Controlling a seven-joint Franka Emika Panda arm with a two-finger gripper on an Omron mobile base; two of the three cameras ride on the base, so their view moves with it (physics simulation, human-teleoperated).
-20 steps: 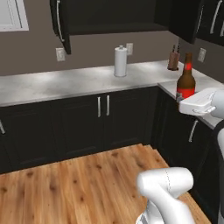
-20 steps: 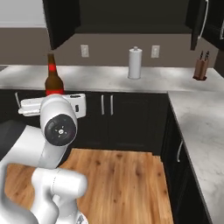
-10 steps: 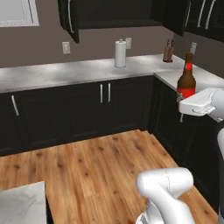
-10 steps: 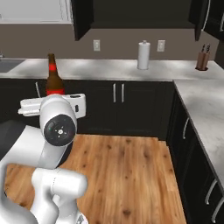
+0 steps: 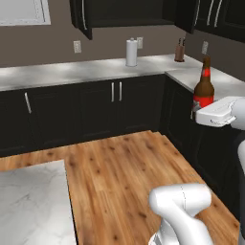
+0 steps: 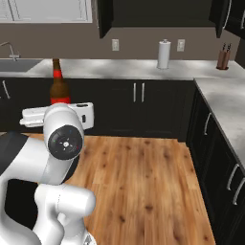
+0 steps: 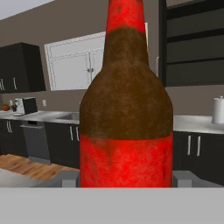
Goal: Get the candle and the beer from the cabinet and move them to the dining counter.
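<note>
So the beer point(image 5: 204, 86) is up in the air, upright, clamped in the gripper point(image 5: 216, 115) at its lower red-labelled part, well above the wooden floor point(image 5: 124, 177). From the left base view the bottle stands out of the white hand at the right side of the picture, with the corner of the wall surface point(image 5: 95, 69) behind it. From the right base view the same beer point(image 6: 59, 88) sticks up behind the arm's big round joint, over the gripper point(image 6: 57, 115) on the left, with the dark lower cabinets point(image 6: 143, 110) behind. The hand view is nearly all bottle point(image 7: 126, 109): brown glass, red label low down, red neck at the top, sitting straight between the gripper's sides, which press it at either edge of the label, so the jaws are spread wide but closed on it. A corner of the marble dining counter point(image 5: 33, 206) shows at the lower left of the left base view, well apart from the bottle. Up top, the black wall cabinet point(image 5: 124, 12) hangs with a door swung open point(image 5: 81, 16); in the right base view its door point(image 6: 104, 16) stands open too. On the wall surface there's a paper towel roll point(image 5: 131, 52) and a knife block point(image 5: 180, 50) further right, near the corner. A sink tap point(image 6: 7, 48) shows at far left of the right base view.
</note>
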